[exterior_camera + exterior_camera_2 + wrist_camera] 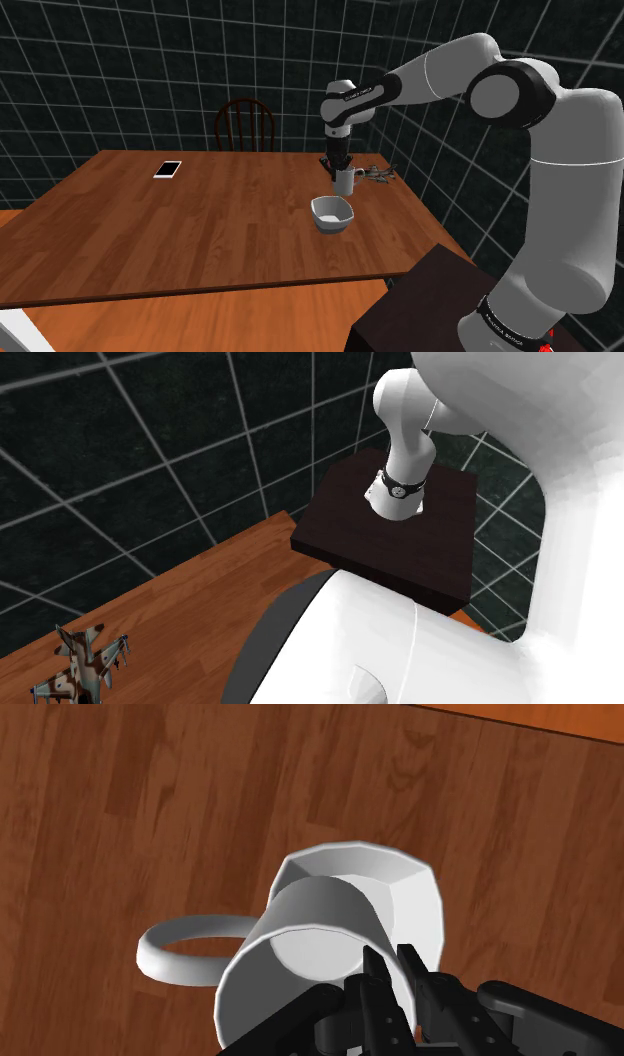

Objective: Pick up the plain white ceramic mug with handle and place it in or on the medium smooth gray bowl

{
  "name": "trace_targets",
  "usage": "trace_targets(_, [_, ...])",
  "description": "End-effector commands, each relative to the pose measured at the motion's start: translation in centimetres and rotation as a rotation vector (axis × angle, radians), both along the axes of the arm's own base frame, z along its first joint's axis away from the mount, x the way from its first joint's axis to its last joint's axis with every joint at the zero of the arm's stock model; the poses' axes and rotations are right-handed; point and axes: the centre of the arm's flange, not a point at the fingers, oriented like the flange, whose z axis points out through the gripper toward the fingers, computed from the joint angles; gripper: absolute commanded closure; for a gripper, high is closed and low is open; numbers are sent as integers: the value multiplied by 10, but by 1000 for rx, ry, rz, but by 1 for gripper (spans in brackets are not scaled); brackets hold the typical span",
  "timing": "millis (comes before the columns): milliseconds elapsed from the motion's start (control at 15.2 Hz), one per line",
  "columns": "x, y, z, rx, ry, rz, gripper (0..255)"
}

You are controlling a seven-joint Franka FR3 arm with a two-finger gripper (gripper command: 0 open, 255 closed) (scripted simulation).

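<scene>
The white mug (290,934) hangs tilted under my gripper (392,962), its handle (175,949) sticking out to one side. My two fingers stand close together, shut on the mug's rim wall. Just beyond the mug, partly hidden by it, is the pale faceted bowl (400,884) on the wooden table. In the shoulder view the mug (344,183) is under the gripper (341,170), just behind the bowl (332,213) and close to the tabletop. Whether the mug touches the table I cannot tell.
A camouflaged toy plane (378,174) lies right beside the mug, also seen as the toy plane (80,662). A phone (168,169) lies at the table's far left, a wooden chair (245,125) stands behind the table (200,230). The dark stand (400,537) carries the arm's base.
</scene>
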Motion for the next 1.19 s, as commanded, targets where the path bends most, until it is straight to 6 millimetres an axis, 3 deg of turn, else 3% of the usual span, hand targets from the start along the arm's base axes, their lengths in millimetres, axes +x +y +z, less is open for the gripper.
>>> trace_targets(0, [0, 1, -10, 0, 0, 0, 255])
trace_targets(924, [0, 1, -83, 0, 0, 0, 255])
trace_targets(1122, [0, 1, -83, 0, 0, 0, 255])
